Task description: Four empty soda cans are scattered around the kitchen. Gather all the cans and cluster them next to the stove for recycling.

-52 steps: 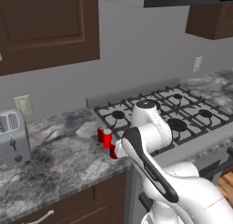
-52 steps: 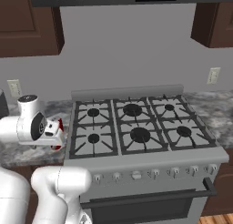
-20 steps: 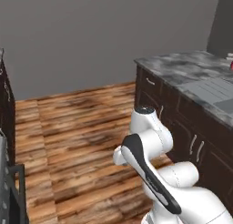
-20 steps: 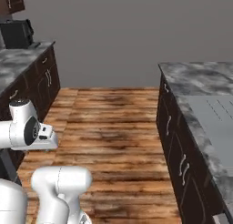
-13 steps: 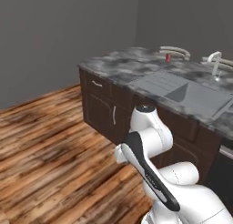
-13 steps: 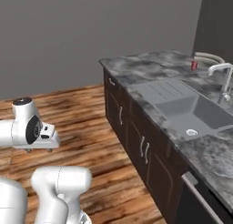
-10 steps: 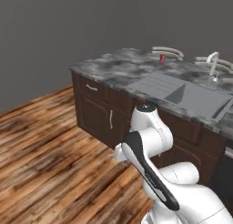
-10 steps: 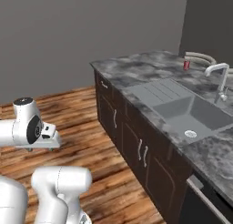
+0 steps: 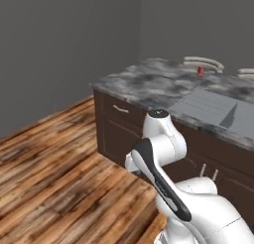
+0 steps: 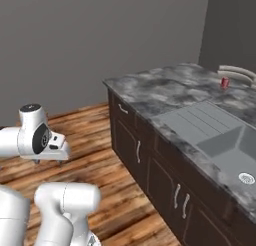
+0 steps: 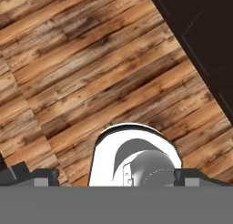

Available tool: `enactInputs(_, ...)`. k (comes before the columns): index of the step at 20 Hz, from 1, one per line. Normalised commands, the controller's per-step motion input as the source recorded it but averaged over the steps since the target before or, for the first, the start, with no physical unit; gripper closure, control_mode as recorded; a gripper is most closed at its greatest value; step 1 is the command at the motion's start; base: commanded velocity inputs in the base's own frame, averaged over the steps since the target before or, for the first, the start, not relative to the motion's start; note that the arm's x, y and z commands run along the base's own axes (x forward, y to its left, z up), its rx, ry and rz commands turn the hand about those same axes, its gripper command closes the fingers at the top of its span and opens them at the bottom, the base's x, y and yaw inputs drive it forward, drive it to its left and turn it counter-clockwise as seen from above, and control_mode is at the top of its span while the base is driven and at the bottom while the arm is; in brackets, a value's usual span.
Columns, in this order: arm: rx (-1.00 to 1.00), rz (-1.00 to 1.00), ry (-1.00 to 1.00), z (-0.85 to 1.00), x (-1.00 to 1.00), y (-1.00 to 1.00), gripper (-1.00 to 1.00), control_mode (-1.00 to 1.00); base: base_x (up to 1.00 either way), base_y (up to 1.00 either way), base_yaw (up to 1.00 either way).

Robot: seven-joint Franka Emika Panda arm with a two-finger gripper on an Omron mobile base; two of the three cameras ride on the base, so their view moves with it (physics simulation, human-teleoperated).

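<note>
One red soda can (image 9: 200, 71) stands upright at the far side of a grey marble counter (image 9: 144, 82), beyond the sink's drainboard; in the right base view the same soda can (image 10: 225, 82) stands at the far right. The stove is out of view. My gripper (image 10: 48, 161) hangs folded close to my base, pointing down over the wooden floor, far from the can. In the hand view my gripper (image 11: 116, 180) is open, its two dark fingertips (image 11: 34, 177) wide apart with nothing between them and floor planks beneath.
A steel sink (image 10: 235, 145) with a ribbed drainboard (image 9: 206, 101) is set in the counter. Dark cabinet fronts (image 10: 135, 145) with bar handles run below it. Pale curved chair backs (image 9: 203, 63) rise behind the can. Wooden floor (image 9: 54, 163) spreads left, up to grey walls.
The whole picture has shifted as the base drove away from the stove and turned; the sink counter now sits nearer and further right. My arm keeps its folded pose, gripper still open.
</note>
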Motion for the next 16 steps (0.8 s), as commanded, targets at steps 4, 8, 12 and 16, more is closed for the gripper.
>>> enactInputs(4, 0.0, 0.0, 0.0, 0.0, 0.0, 0.0, -1.0, 1.0, 0.99, 1.0, 0.0)
enactInputs(8, 0.0, 0.0, 0.0, 0.0, 0.0, 0.0, -1.0, 1.0, 1.0, 1.0, 0.0)
enactInputs(12, 0.0, 0.0, 0.0, 0.0, 0.0, 0.0, -1.0, 1.0, 1.0, 0.98, -0.05)
enactInputs(16, 0.0, 0.0, 0.0, 0.0, 0.0, 0.0, -1.0, 1.0, 1.0, 0.95, -0.21)
